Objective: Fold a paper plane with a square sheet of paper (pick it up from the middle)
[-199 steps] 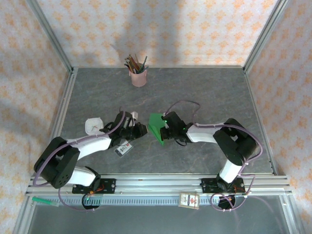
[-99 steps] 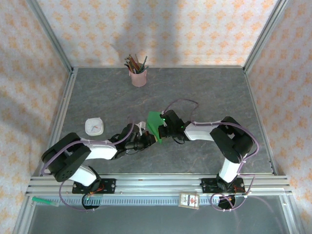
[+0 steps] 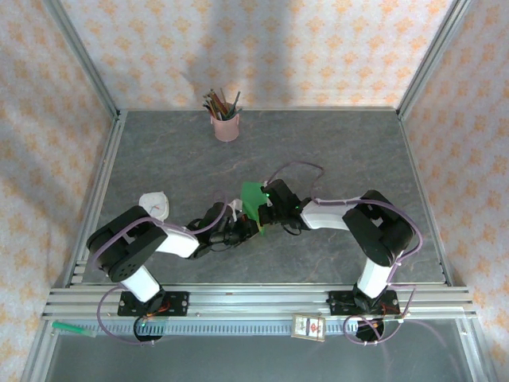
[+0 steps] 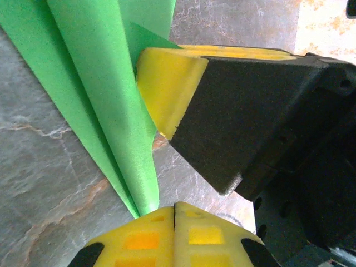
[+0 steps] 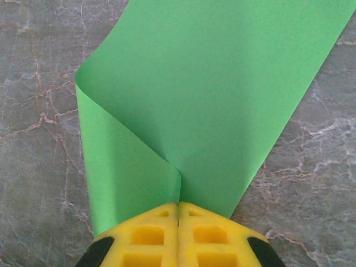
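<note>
The square sheet of paper [image 3: 252, 199] is bright green, partly folded and creased, and lies on the grey table mid-way between the arms. My right gripper [image 3: 263, 210] is shut on its near edge. In the right wrist view the crease of the paper [image 5: 217, 83] runs straight into the seam of the right gripper [image 5: 178, 204]. My left gripper [image 3: 242, 230] is shut, its tips together at the paper's pointed end. In the left wrist view that green point [image 4: 146, 194] slips behind one tip of the left gripper [image 4: 174, 207], beside the seam. The right gripper's yellow finger [image 4: 167, 89] presses the paper above it.
A pink cup of pencils [image 3: 226, 124] stands at the back of the table. A small white object [image 3: 156, 204] lies by the left arm's elbow. A white card [image 3: 308, 327] sits on the front rail. Aluminium frame rails [image 3: 103, 191] border the table.
The left arm moved a little right to the paper's near corner, and its jaws closed. The right gripper nudged the paper slightly left.
</note>
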`<act>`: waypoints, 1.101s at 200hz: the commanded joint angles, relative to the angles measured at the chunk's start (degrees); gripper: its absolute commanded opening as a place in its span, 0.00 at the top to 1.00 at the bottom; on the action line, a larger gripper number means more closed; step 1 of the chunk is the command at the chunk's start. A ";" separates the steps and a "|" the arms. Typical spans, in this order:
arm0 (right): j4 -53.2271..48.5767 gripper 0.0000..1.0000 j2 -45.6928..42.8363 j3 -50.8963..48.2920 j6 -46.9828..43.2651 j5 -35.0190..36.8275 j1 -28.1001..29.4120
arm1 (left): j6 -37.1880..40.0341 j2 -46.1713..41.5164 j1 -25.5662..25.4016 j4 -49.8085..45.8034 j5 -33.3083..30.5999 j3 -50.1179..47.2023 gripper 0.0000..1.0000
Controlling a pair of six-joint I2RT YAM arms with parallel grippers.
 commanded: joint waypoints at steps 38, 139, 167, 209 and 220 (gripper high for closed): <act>-5.80 1.00 2.22 -1.17 0.36 1.50 -0.40 | 0.04 3.46 -0.61 2.79 0.08 2.25 1.00; -5.49 1.00 2.28 -1.92 0.56 1.51 -0.40 | 5.90 5.89 -2.37 -10.91 -5.98 6.25 1.00; -5.56 1.00 2.12 -2.12 0.69 1.60 -0.40 | 7.55 6.87 -3.64 -15.82 -8.63 7.75 1.00; -5.74 1.00 2.12 -2.24 0.62 1.95 -0.40 | 9.65 7.51 -4.76 -20.62 -10.40 9.38 1.00; -5.80 1.00 2.12 -2.29 0.67 2.05 -0.51 | 9.91 6.06 -4.82 -19.65 -10.13 9.10 1.00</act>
